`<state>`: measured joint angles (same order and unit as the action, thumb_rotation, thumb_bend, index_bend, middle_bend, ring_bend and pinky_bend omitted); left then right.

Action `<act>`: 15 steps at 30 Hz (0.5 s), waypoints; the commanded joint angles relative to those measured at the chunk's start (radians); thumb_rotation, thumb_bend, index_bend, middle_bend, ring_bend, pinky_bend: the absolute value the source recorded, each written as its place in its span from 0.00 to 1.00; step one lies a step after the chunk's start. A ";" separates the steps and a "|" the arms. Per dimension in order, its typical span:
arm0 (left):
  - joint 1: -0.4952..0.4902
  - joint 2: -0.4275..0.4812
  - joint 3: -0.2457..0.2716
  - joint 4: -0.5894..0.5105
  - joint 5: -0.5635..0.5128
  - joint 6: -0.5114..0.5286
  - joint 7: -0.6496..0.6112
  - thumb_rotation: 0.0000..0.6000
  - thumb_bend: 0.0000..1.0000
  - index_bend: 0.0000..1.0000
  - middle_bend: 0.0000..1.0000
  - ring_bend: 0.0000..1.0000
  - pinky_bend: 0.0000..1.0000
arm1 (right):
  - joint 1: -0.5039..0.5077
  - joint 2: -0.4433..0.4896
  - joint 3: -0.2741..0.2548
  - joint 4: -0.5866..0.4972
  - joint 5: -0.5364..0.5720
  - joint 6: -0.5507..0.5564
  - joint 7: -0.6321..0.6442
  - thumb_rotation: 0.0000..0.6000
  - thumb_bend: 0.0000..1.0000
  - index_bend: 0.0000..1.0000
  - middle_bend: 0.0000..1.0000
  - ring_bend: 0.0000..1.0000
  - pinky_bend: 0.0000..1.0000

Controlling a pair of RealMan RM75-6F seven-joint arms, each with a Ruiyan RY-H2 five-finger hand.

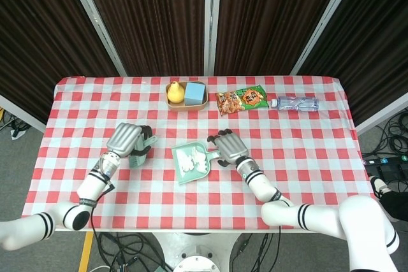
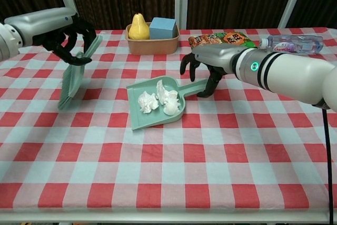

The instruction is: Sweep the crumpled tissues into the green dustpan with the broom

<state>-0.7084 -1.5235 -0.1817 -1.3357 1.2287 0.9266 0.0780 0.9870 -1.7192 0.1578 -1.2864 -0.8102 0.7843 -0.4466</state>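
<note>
lying flat on the checked table (image 2: 210, 172), the green dustpan (image 2: 156, 104) holds the crumpled tissues (image 2: 158, 99). right hand (image 2: 202, 72) hovers over its handle, fingers released and arched. left of the dustpan, left hand (image 2: 73, 40) grasps the broom (image 2: 73, 75), tilted. behind the dustpan, a basket (image 2: 152, 44) contains a pear (image 2: 138, 26) and blue block (image 2: 162, 27).

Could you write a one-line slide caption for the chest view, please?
Crumpled tissues lie in the green dustpan; left robot hand holds the broom aside.
</note>
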 commanded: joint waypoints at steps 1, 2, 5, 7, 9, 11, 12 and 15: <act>-0.016 0.005 0.011 -0.001 -0.054 -0.033 0.091 1.00 0.51 0.42 0.48 0.68 0.87 | -0.003 0.004 0.002 -0.009 0.008 0.011 -0.009 1.00 0.10 0.14 0.24 0.09 0.12; -0.022 0.006 0.013 -0.004 -0.069 -0.041 0.122 1.00 0.50 0.38 0.46 0.68 0.87 | -0.004 0.007 0.004 -0.014 0.011 0.016 -0.013 1.00 0.10 0.14 0.24 0.09 0.12; -0.034 0.014 0.012 -0.024 -0.120 -0.055 0.195 1.00 0.46 0.29 0.39 0.66 0.86 | -0.007 0.020 0.008 -0.032 0.014 0.026 -0.019 1.00 0.10 0.11 0.23 0.08 0.12; -0.035 0.017 0.010 -0.039 -0.145 -0.048 0.225 1.00 0.45 0.26 0.37 0.64 0.86 | -0.011 0.036 0.010 -0.054 0.008 0.039 -0.023 1.00 0.10 0.11 0.23 0.08 0.12; -0.032 0.026 0.007 -0.054 -0.156 -0.037 0.235 1.00 0.44 0.25 0.37 0.63 0.86 | -0.018 0.059 0.011 -0.082 -0.003 0.054 -0.024 1.00 0.10 0.10 0.23 0.08 0.12; -0.022 0.048 0.003 -0.081 -0.160 -0.022 0.227 1.00 0.43 0.25 0.37 0.59 0.84 | -0.031 0.095 0.011 -0.120 -0.024 0.079 -0.024 1.00 0.10 0.10 0.23 0.08 0.11; -0.016 0.061 0.002 -0.095 -0.158 -0.015 0.219 1.00 0.41 0.25 0.37 0.56 0.83 | -0.037 0.112 0.011 -0.135 -0.033 0.090 -0.023 1.00 0.10 0.10 0.22 0.07 0.11; 0.006 0.105 -0.006 -0.128 -0.143 0.024 0.193 1.00 0.37 0.25 0.36 0.50 0.81 | -0.063 0.174 0.008 -0.190 -0.061 0.126 -0.018 1.00 0.10 0.10 0.23 0.07 0.11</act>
<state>-0.7158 -1.4400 -0.1809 -1.4455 1.0785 0.9294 0.2872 0.9435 -1.5817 0.1674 -1.4417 -0.8490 0.8839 -0.4674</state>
